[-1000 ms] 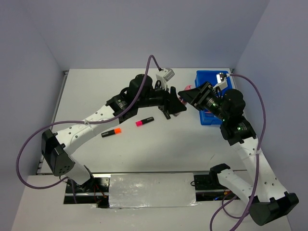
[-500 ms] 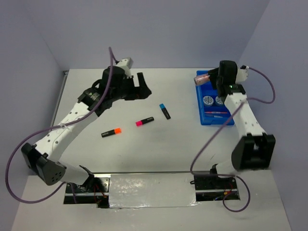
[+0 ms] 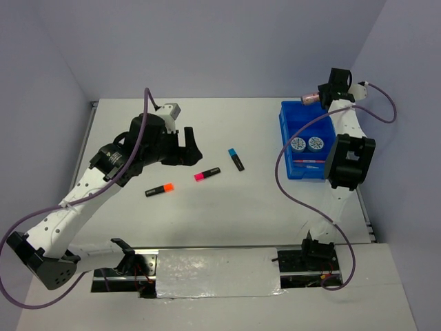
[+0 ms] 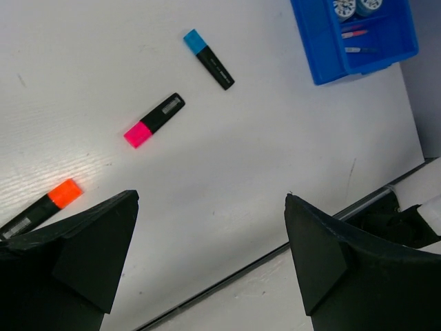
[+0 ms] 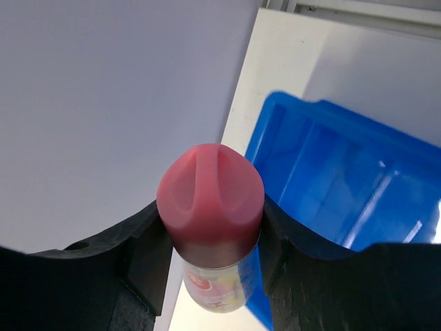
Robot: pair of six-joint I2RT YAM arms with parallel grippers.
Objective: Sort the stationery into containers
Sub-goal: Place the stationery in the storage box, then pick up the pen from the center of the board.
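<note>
Top external view first: we've got the right gripper (image 3: pixel 322 94) way up at the far right, clamped on the pink patterned tube (image 3: pixel 310 98), which hangs in the air right about the far rim of the blue tray (image 3: pixel 284 138). On the right wrist view we see the tube's (image 5: pixel 210 200) pink cap squeezed between both fingers (image 5: pixel 148 252), with the tray (image 5: pixel 324 172) below and behind it. Inside the tray, two round patterned discs (image 3: pixel 306 144) sit side by side, and a couple of thin pens (image 3: pixel 310 164) lie in the section nearer the arm bases. The left gripper (image 3: pixel 187 146) hovers over the middle of the table (image 3: pixel 241 214) with its jaws spread wide and nothing in them. On the left wrist view we see three highlighters lying loose on the table, well apart from the tray: blue cap (image 4: pixel 209 59), pink cap (image 4: pixel 154 121) and orange cap (image 4: pixel 41 207), the orange one partly hidden behind a finger.
</note>
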